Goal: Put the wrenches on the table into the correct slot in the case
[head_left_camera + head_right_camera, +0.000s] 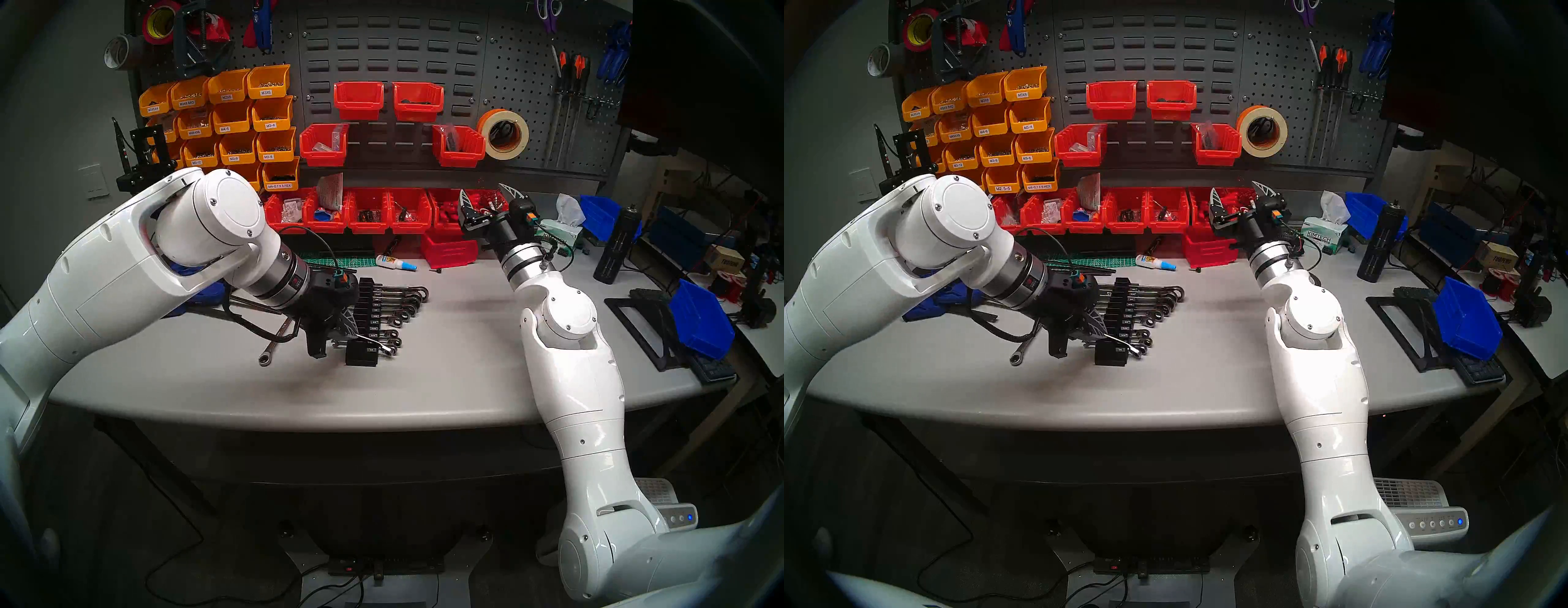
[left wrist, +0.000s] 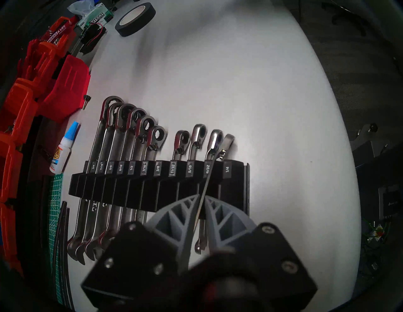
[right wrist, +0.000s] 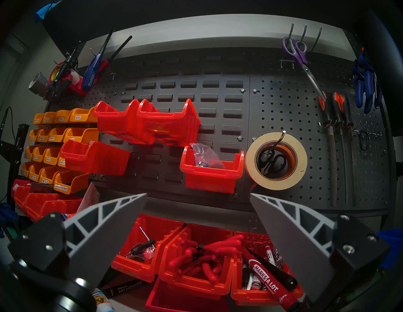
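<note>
The tabletop (image 1: 445, 339) lies bare to the right of the black case (image 1: 368, 316) and along the curved front edge. The left tool (image 2: 201, 203), closed on a short wrench (image 2: 208, 180), crowds the case's near end. Behind, red bins (image 1: 367, 212) and a glue bottle (image 1: 394, 263) block the way; a longer wrench (image 1: 275, 344) lies left of the case.
</note>
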Robot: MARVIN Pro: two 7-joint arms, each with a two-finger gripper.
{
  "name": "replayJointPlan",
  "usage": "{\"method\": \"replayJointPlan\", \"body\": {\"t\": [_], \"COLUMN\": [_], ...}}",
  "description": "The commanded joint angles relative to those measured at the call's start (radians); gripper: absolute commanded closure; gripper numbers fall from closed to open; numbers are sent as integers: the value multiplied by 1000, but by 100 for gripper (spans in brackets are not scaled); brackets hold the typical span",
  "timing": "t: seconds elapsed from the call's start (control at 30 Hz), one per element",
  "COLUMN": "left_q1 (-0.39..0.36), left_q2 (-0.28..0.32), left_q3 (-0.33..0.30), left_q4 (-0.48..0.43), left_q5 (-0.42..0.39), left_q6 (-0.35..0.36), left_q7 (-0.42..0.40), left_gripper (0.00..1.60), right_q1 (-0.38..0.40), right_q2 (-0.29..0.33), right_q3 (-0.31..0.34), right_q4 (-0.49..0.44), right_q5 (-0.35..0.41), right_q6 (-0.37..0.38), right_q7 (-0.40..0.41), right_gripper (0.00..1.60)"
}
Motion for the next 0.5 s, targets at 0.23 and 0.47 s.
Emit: {"method": "replayJointPlan", "body": {"t": [0.23, 0.47], "left_q1": [-108, -143], "left_q2": [25, 37], "left_q3": [48, 89], "left_q4": [-21, -45], "left_q5": [-39, -41], "left_q6": [16, 31], "left_q7": [-77, -65], "left_gripper": [93, 93], "right_q1": [29, 29], "right_q2": [-1, -1], "right_q3": [-1, -1], "right_q4": [-32, -32], "right_q5": [0, 0], "right_q6": [-6, -6], "right_q7": [1, 1], "right_gripper": [0, 0]}}
